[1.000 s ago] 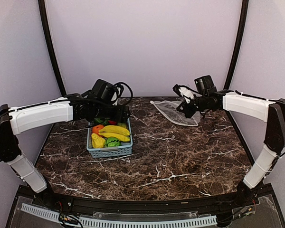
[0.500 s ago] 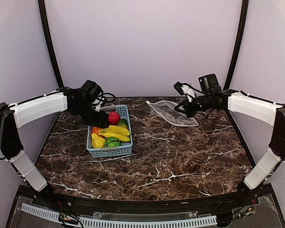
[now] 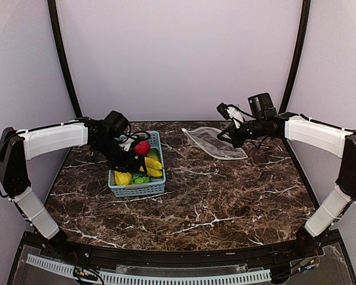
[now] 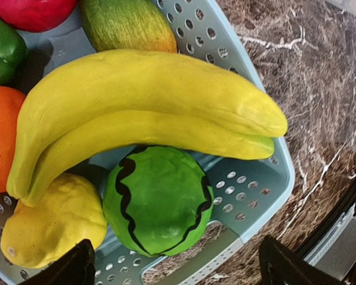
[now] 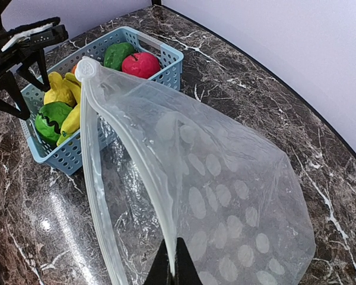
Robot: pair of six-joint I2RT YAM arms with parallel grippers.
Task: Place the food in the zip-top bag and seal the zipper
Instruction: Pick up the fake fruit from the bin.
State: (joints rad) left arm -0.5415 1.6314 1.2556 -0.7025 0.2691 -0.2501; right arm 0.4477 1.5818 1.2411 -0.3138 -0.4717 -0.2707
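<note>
Clear zip-top bag [image 5: 225,196] is pinched by right end effector [image 5: 172,261], left end effector [image 4: 178,264] wide over bananas [image 4: 148,113].

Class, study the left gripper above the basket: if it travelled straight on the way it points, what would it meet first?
Most likely the green striped fruit, lying in the basket and framed by the wide-open left gripper; the banana bunch sits just beyond. Depth is unclear, so this is a judgement.

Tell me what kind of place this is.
Probably a robot test cell, not a kitchen: a left arm and right arm bolted at a marble-patterned table, plain lilac walls, and a blue basket of toy fruit.
</note>
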